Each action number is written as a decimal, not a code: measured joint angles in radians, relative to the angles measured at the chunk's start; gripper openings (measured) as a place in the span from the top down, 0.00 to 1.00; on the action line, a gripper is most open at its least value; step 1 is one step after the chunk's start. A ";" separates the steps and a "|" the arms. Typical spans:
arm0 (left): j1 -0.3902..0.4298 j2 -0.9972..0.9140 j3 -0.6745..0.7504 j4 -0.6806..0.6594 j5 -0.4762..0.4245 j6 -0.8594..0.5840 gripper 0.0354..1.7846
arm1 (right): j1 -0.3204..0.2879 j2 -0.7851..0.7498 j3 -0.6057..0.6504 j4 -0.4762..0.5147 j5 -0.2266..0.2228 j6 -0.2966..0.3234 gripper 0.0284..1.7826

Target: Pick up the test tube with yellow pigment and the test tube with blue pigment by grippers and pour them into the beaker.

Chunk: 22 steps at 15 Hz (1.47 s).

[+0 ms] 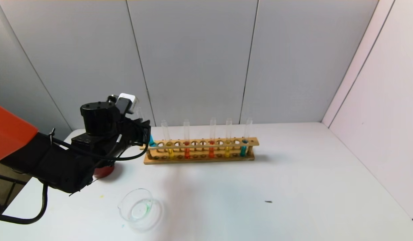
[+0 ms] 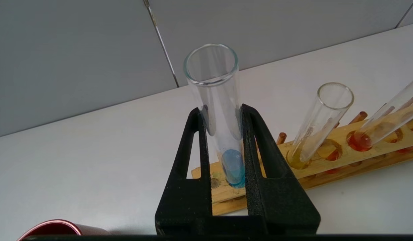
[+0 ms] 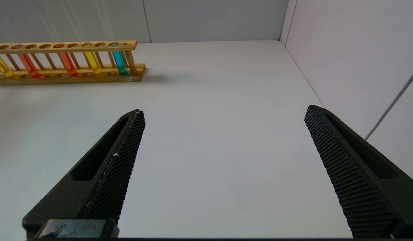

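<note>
Glossy clear glass tubes, varnished wooden rack, matt textured black fingers

The left arm reaches in from the left side in the head view, black-sleeved with an orange segment near the frame edge and loose black cables hanging off it. Its round black wrist sits high. The left gripper points forward and its 2 fingers are drawn close together, clamped on a slim glass tube. The right gripper shows only in its own wrist view, its 2 ribbed fingers spread wide apart and holding nothing.
</note>
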 joint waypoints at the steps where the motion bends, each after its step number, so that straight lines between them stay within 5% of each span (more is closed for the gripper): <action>1: 0.000 -0.014 -0.012 0.022 0.000 0.002 0.84 | 0.000 0.000 0.000 0.000 0.000 0.000 0.02; 8: -0.003 -0.164 -0.091 0.219 0.003 0.018 0.84 | 0.001 0.000 0.000 0.000 0.000 0.000 0.02; 22: -0.133 -0.736 -0.034 0.893 0.091 0.024 0.84 | 0.000 0.000 0.000 0.000 0.000 0.000 0.02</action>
